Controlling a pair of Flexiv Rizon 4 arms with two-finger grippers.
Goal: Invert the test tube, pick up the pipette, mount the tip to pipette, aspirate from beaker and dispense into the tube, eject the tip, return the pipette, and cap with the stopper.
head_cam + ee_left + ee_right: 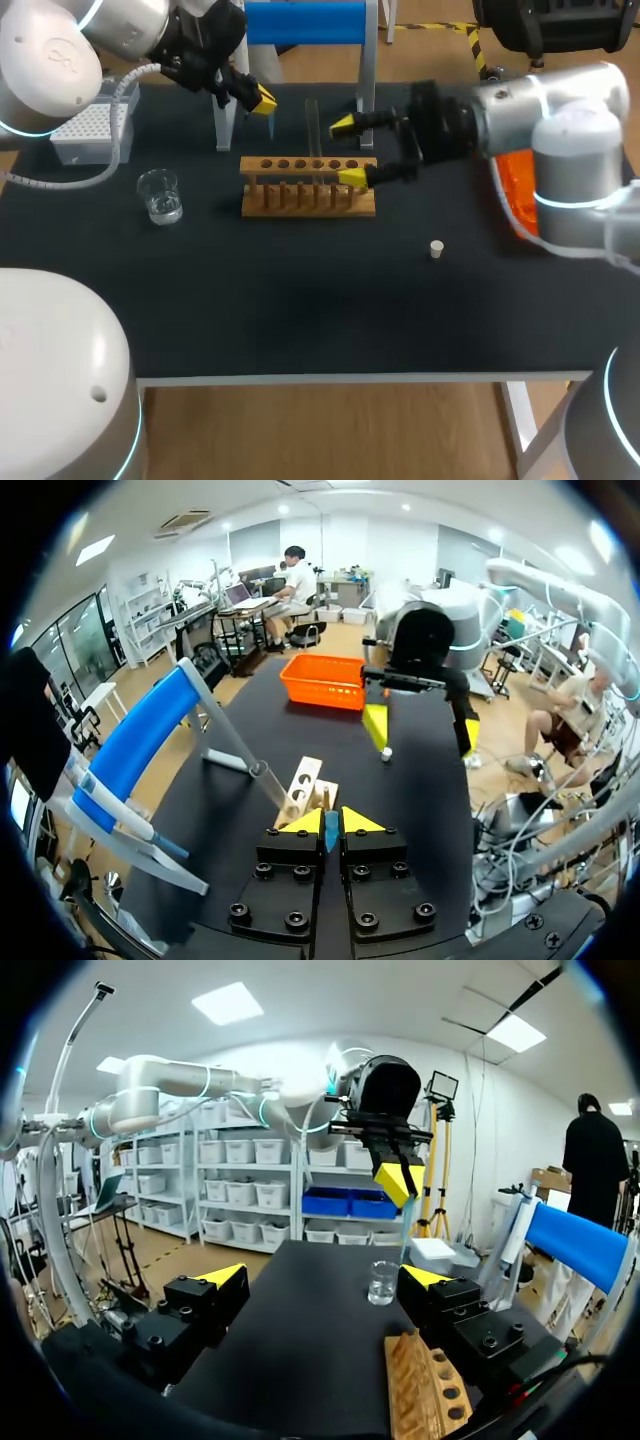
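Currently the test tube (pixel 312 125) stands in the wooden rack (pixel 308 190) near the middle of the counter (pixel 300 300), and neither claw has hold of it. My right claw (pixel 348 150) hangs at the rack's right end with its fingers spread wide and nothing between them. The tube is just beyond its yellow tips, not touching them.

My left claw (pixel 262 99) sits above the counter behind the rack's left end, close to the stand that carries the blue pipette (pixel 305 20). Its tips are drawn together. The left wrist view shows only a bluish sliver (pixel 325 832) in the slit between them, and I can't tell what that is.

The beaker (pixel 160 195) is left of the rack (some clear liquid in it), with the tip box (pixel 90 135) behind it. The small white stopper (pixel 436 249) lies alone to the rack's front right, well apart from it.
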